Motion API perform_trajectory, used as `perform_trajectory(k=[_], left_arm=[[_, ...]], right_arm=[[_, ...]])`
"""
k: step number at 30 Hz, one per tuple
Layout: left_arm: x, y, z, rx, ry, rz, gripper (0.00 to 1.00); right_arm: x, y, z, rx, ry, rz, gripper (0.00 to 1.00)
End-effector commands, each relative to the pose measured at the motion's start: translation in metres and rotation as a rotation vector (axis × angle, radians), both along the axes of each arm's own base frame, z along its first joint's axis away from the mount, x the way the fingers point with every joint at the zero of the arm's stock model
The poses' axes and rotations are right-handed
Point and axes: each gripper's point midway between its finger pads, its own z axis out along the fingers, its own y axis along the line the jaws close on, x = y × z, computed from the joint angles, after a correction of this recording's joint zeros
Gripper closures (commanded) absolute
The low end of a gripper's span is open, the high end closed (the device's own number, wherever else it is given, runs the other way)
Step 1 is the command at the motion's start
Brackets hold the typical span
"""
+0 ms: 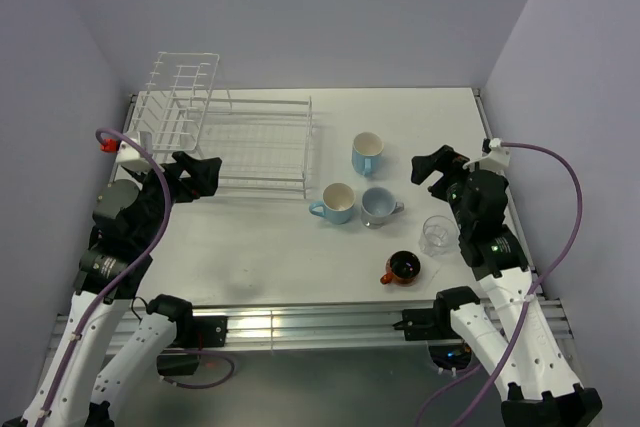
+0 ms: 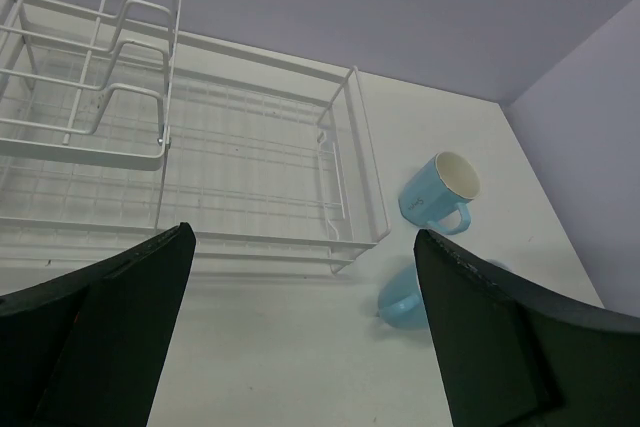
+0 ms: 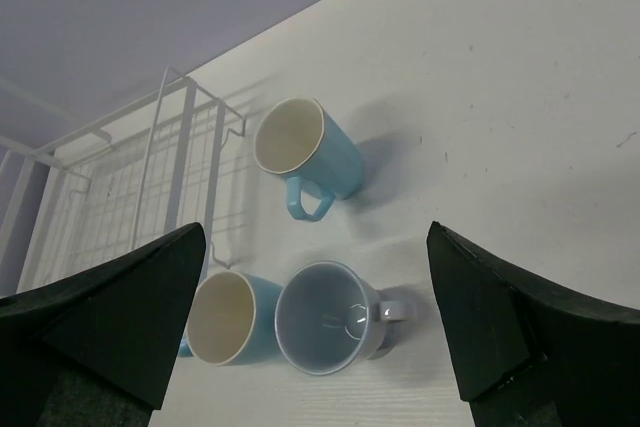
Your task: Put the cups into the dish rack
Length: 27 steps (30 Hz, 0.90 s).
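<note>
Five cups stood on the table (image 1: 260, 247), none yet in the dish rack. Nearest, on the right, was the orange-red cup (image 1: 403, 268). The clear glass tumbler (image 1: 436, 235) stood just behind it, close beside the right arm. In my judgement a swing of that arm could knock the tumbler over, and its transparency makes it hard to locate for a grasp. Further back, a light blue mug (image 1: 335, 203) and the pale grey-blue mug (image 1: 379, 206) sat just beside each other, contact undetermined; closing on one risks shoving the other. The left gripper (image 1: 208, 177) and right gripper (image 1: 418, 169) hung at about this depth, both with jaws spread wide and holding nothing. Beyond, a second light blue mug (image 1: 367, 153) stood near the right end of the dish rack (image 1: 308, 147), which occupied the far left. A cup set down off-level on its wires might tip. No brand, label or writing was legible anywhere.
</note>
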Motion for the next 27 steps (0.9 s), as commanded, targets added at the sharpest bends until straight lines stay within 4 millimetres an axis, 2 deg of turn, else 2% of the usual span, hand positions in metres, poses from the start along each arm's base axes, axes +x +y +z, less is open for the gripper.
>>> perform_trajectory(k=[1, 11, 18, 21, 24, 25, 27], left_arm=[[0.001, -0.003, 0.005, -0.009, -0.018, -0.017, 0.01], [0.001, -0.005, 0.005, -0.010, -0.018, -0.025, 0.01], [0.000, -0.005, 0.006, -0.013, -0.022, -0.028, 0.01], [0.001, -0.005, 0.005, -0.012, -0.019, -0.026, 0.01], [0.001, -0.005, 0.004, -0.011, -0.015, -0.025, 0.01], [0.001, -0.005, 0.005, -0.012, -0.019, -0.025, 0.01], [0.002, -0.005, 0.004, -0.011, -0.015, -0.026, 0.01]], right_arm=[[0.002, -0.003, 0.007, -0.011, -0.029, -0.008, 0.00], [0.000, -0.007, 0.009, -0.029, -0.027, -0.025, 0.00], [0.000, 0.006, 0.012, -0.047, -0.020, 0.052, 0.00], [-0.005, 0.021, 0.009, -0.049, -0.013, 0.110, 0.00], [-0.008, 0.046, 0.001, -0.055, 0.008, 0.190, 0.00], [-0.013, 0.065, 0.001, -0.064, 0.012, 0.250, 0.02], [-0.010, 0.075, -0.009, -0.111, 0.050, 0.242, 0.06]])
